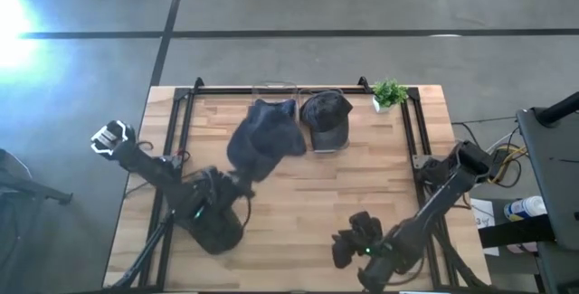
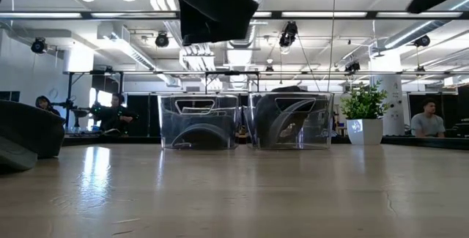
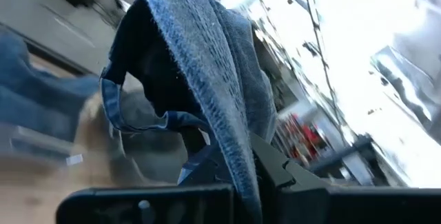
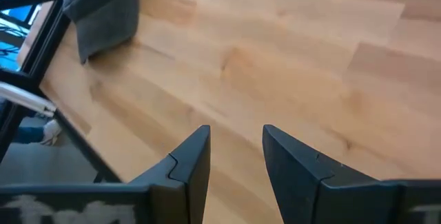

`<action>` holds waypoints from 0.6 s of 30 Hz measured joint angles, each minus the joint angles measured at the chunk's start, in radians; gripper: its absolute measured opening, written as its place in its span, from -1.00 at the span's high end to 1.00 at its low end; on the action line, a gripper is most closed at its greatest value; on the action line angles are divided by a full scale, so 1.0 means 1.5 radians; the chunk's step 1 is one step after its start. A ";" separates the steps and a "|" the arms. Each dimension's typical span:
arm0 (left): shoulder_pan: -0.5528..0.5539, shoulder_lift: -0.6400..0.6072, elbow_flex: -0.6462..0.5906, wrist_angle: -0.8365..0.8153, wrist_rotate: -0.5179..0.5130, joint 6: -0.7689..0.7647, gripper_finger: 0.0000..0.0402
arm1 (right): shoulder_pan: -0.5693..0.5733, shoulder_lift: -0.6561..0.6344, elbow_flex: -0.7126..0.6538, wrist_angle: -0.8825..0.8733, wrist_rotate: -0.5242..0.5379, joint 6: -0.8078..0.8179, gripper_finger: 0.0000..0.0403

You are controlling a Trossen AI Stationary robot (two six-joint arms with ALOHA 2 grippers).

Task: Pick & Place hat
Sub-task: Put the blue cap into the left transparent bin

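Your left gripper (image 1: 242, 185) holds the blue hat (image 1: 262, 136) aloft beside the bins (image 2: 245, 121); the overhead and low views show a grey hat (image 1: 326, 118) binned. Right gripper (image 4: 234, 156) open over wooden table (image 1: 353, 185).

Blue denim hat (image 1: 264, 136), dark grey cap (image 1: 325, 113), green plant (image 1: 390, 90) in white pot, pale wood table (image 1: 308, 203)

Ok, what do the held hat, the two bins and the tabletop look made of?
Blue hat, gripped in the left gripper: soft woven cloth, denim-like, showing a twill weave. Bins: clear glossy plastic, see-through. Table: pale wood, probably butcher block, with visible grain and joined strips.
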 joint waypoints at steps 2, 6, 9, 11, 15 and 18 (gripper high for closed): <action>0.034 -0.007 0.000 0.000 0.000 0.000 0.93 | 0.014 0.000 0.000 -0.001 0.000 0.013 0.35; 0.102 -0.014 0.000 0.009 0.000 0.000 0.93 | 0.032 -0.002 0.000 -0.020 -0.002 0.019 0.35; 0.147 -0.011 0.000 0.026 0.006 -0.005 0.93 | 0.036 -0.009 0.002 -0.061 -0.004 0.031 0.35; 0.175 -0.007 0.000 0.043 0.015 -0.007 0.93 | 0.038 -0.014 0.003 -0.093 -0.007 0.039 0.35; 0.233 0.010 0.000 0.059 0.052 -0.004 0.93 | 0.037 -0.026 0.003 -0.156 -0.008 0.056 0.35; 0.274 0.032 0.000 0.078 0.086 -0.008 0.93 | 0.035 -0.031 0.003 -0.208 -0.013 0.079 0.35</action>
